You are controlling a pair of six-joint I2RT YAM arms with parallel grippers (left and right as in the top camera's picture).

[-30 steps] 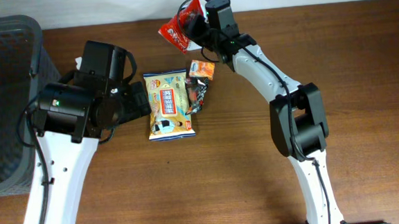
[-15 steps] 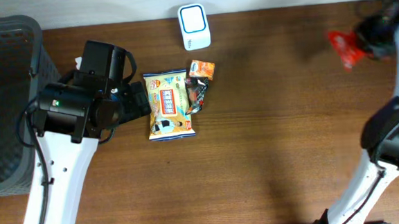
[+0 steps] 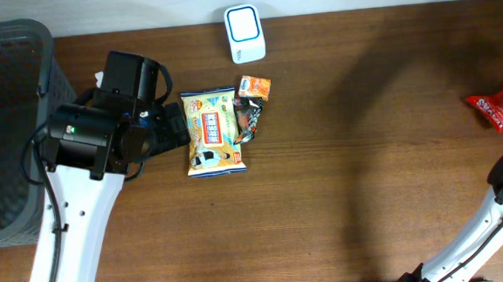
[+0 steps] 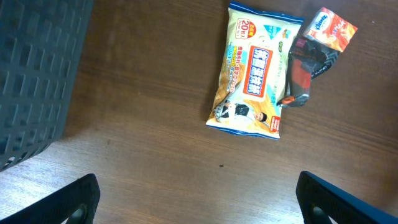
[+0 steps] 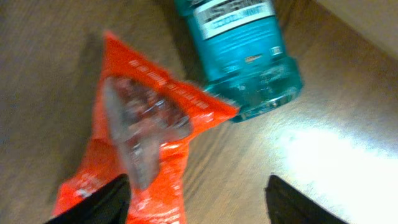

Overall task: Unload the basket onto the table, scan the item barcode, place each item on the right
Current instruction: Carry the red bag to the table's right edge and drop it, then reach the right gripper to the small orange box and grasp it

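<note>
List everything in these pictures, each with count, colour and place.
basket: one, dark grey, left edge of the table
scanner: one, white, far edge, near the middle
flat pack: one, yellow with print, left of centre
small box: one, orange, by the flat pack's far right corner
dark packet: one, black and red, against the flat pack's right side
red packet: one, red, right edge of the table
bottle: one, teal, beside the red packet, right wrist view only
table: one, brown wood
left end effector: one, black, open, over bare wood near the flat pack
right end effector: one, dark, open, over the red packet
</note>
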